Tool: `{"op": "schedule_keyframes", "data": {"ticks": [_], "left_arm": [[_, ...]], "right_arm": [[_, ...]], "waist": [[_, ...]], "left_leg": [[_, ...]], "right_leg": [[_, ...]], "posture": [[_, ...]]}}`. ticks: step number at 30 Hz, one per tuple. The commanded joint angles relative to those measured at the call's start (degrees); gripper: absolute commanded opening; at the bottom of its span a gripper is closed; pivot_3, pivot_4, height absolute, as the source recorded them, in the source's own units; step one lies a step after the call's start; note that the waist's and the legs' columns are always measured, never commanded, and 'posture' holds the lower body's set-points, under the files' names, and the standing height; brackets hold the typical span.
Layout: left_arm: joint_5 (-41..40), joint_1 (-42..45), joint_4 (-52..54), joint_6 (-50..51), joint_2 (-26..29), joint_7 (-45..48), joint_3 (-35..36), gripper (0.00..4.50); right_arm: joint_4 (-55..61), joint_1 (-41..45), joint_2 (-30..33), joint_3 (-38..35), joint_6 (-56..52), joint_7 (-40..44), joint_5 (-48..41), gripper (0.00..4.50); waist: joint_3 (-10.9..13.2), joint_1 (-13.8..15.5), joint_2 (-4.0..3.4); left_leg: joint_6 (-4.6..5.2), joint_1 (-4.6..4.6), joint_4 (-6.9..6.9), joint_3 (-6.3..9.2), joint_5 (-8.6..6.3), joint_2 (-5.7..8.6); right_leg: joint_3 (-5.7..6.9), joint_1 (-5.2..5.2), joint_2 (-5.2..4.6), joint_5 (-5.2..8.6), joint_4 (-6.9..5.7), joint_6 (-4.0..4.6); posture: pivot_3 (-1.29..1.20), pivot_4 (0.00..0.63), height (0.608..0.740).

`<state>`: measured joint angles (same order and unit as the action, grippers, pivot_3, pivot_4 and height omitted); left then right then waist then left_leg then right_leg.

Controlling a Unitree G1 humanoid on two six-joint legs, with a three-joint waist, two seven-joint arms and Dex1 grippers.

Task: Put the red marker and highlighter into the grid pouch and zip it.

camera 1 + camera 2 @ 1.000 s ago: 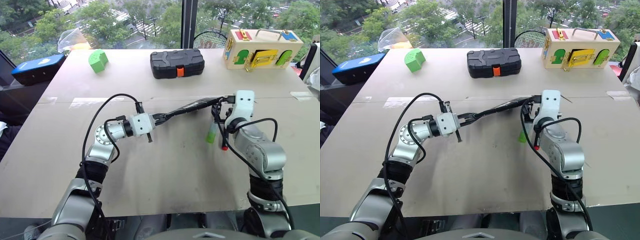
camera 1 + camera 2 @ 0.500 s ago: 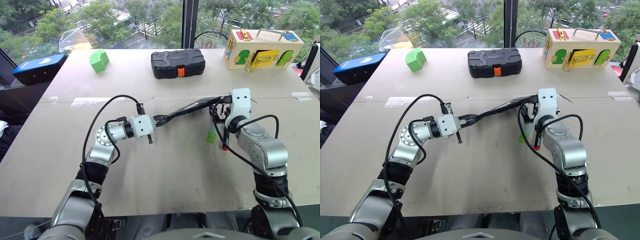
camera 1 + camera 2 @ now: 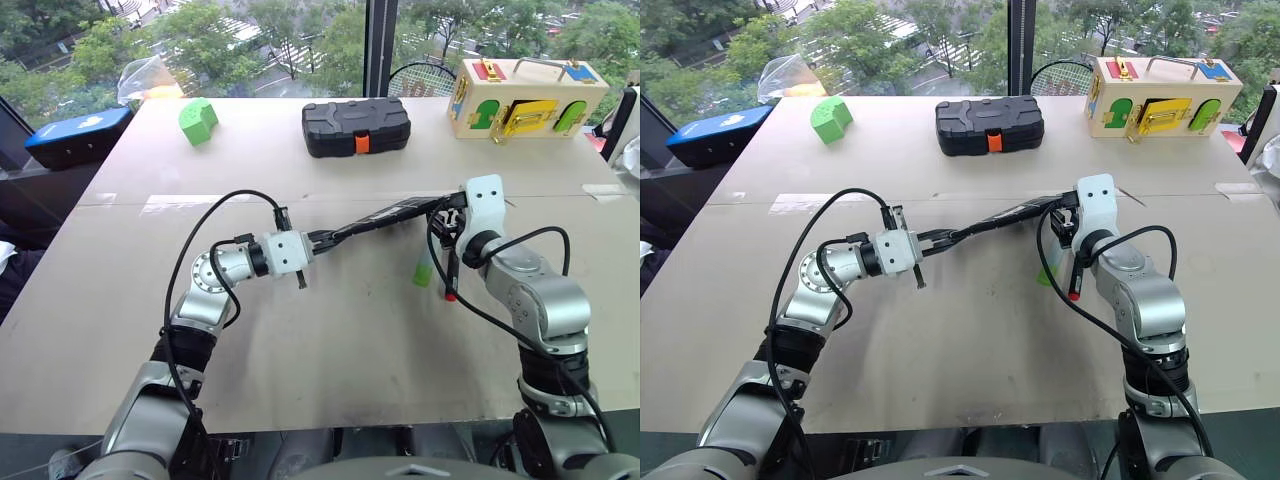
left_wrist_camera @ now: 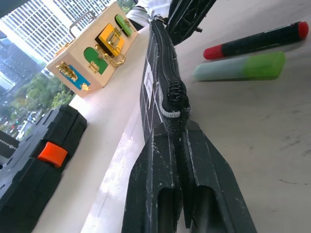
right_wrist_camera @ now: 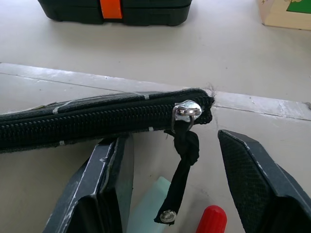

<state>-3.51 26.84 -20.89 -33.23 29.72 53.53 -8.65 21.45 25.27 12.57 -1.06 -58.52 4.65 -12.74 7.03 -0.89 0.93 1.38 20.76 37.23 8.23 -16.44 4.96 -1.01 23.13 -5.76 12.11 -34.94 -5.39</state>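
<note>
The flat black fabric grid pouch with white lines (image 3: 375, 217) hangs edge-up at the centre of the head view, lifted off the pale tabletop (image 3: 330, 360). It looks soft and floppy, likely to sag unless held taut; its dangling black cord zipper pull (image 5: 181, 182) at the closed end is probably the best place to take hold.

The left gripper (image 4: 181, 145) is clamped tight on the pouch's near end. The right gripper (image 5: 177, 165) stands part open, its fingers either side of the pull, not yet pinching it.

Below the pouch's right end, right of centre, the slim red-capped dark marker (image 4: 257, 41) and the stubby light green highlighter (image 4: 240, 68) lie side by side on the table, both light and rigid.
</note>
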Motion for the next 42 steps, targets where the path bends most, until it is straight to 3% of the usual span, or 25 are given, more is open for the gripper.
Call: {"op": "schedule_keyframes", "data": {"ticks": [1, 19, 23, 26, 32, 38, 42], "left_arm": [[-0.12, 0.32, 2.43, -0.02, 0.42, -0.64, 0.41, 0.0], [-0.02, 0.36, 1.84, -0.44, 0.61, -0.48, 0.23, 0.0], [-0.17, 0.04, 2.2, -0.66, 0.7, -0.15, 0.1, 0.0], [-0.27, -0.35, 2.57, -0.85, 0.79, 0.05, 0.03, 0.0], [0.02, -0.49, 2.55, -1.06, 0.82, -0.09, 0.0, 0.0], [1.78, 0.13, 1.49, -1.05, 0.78, -1.36, -0.07, 0.0], [2.45, 0.42, 1.09, -1.24, 0.71, -1.84, -0.09, 0.0]], "right_arm": [[3.17, 0.61, 0.7, -0.82, -0.23, 0.63, -0.23, 2.76], [6.2, -0.69, 1.18, -1.35, -3.35, 1.97, -1.02, 2.76], [5.96, -0.9, 1.41, -1.32, -3.13, 2.18, -1.01, 1.04], [5.97, -1.0, 1.74, -1.43, -3.21, 2.45, -1.08, 0.02], [6.55, -1.25, 3.42, -0.68, -3.28, 3.47, -0.88, 0.02], [10.86, -2.63, 11.43, 5.68, -3.67, 8.93, -0.77, 0.02], [12.69, -2.46, 12.68, 7.86, -4.73, 10.66, -1.63, 0.02]], "waist": [[0.0, 0.03, 0.0], [0.0, 0.05, 0.0], [0.0, 0.05, 0.0], [0.0, 0.06, 0.0], [0.0, 0.1, 0.0], [0.0, 0.11, 0.0], [0.0, 0.11, 0.01]], "left_leg": [[0.0, 0.0, 0.0, 0.0, 0.0, 0.0], [0.0, 0.0, 0.0, 0.0, 0.0, 0.0], [0.0, 0.0, 0.0, 0.0, 0.0, 0.0], [0.0, 0.0, 0.0, 0.0, 0.0, 0.0], [0.0, 0.0, 0.0, 0.0, 0.0, 0.0], [0.0, 0.01, -0.01, 0.0, 0.0, 0.01], [0.0, 0.01, 0.0, 0.0, 0.0, -0.01]], "right_leg": [[0.0, 0.0, 0.0, 0.0, 0.0, 0.0], [0.0, 0.0, -0.01, 0.0, 0.01, 0.0], [0.0, 0.0, 0.0, 0.0, 0.01, 0.0], [0.0, 0.0, 0.0, 0.0, 0.01, 0.0], [0.0, 0.0, 0.0, 0.0, 0.02, 0.0], [0.02, 0.0, -0.01, 0.0, 0.05, 0.0], [0.02, -0.01, -0.01, 0.0, 0.04, 0.0]], "posture": [[0.0, 0.15, 0.74], [0.0, 0.15, 0.74], [0.0, 0.15, 0.74], [0.0, 0.15, 0.74], [0.0, 0.15, 0.74], [0.0, 0.15, 0.74], [0.0, 0.15, 0.74]]}}
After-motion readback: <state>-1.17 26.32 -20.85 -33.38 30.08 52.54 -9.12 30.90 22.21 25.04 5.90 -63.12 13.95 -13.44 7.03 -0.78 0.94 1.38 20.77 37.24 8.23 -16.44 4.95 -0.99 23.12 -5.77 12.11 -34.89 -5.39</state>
